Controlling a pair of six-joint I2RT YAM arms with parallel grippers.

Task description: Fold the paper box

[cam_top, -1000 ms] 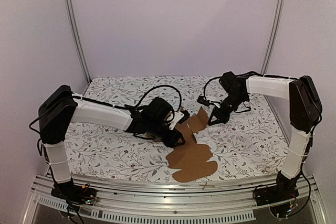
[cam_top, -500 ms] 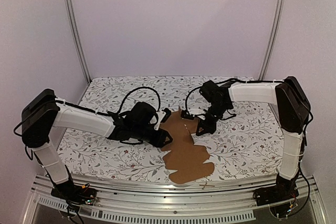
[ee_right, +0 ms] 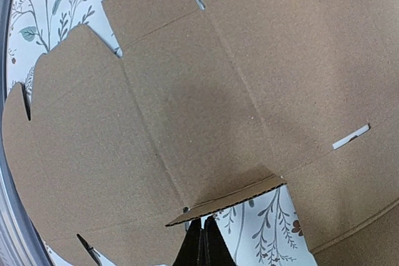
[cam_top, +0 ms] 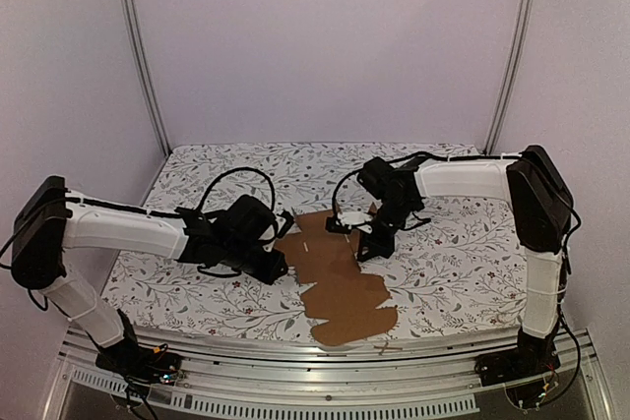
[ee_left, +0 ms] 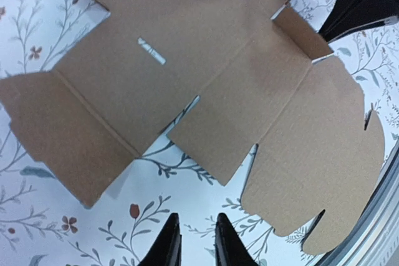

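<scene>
The paper box (cam_top: 340, 277) is a flat brown cardboard sheet lying on the flowered cloth near the front middle. It also fills the left wrist view (ee_left: 206, 60) and the right wrist view (ee_right: 187, 91). My left gripper (cam_top: 283, 265) is just off the sheet's left edge. In its wrist view it (ee_left: 196, 241) is slightly open and empty over bare cloth. My right gripper (cam_top: 366, 248) is at the sheet's right side. In its wrist view it (ee_right: 202, 232) is shut, its tips against the edge of a small raised flap (ee_right: 230, 194).
A metal rail (cam_top: 325, 361) runs along the near table edge, just past the sheet's rounded flap. It shows at the lower right of the left wrist view (ee_left: 374, 241). Frame posts (cam_top: 138, 56) and walls close in the back and sides.
The sheet was partly lifted at its far end and now lies flat, shifted left. Both grippers moved left. The left gripper has come off the sheet.
</scene>
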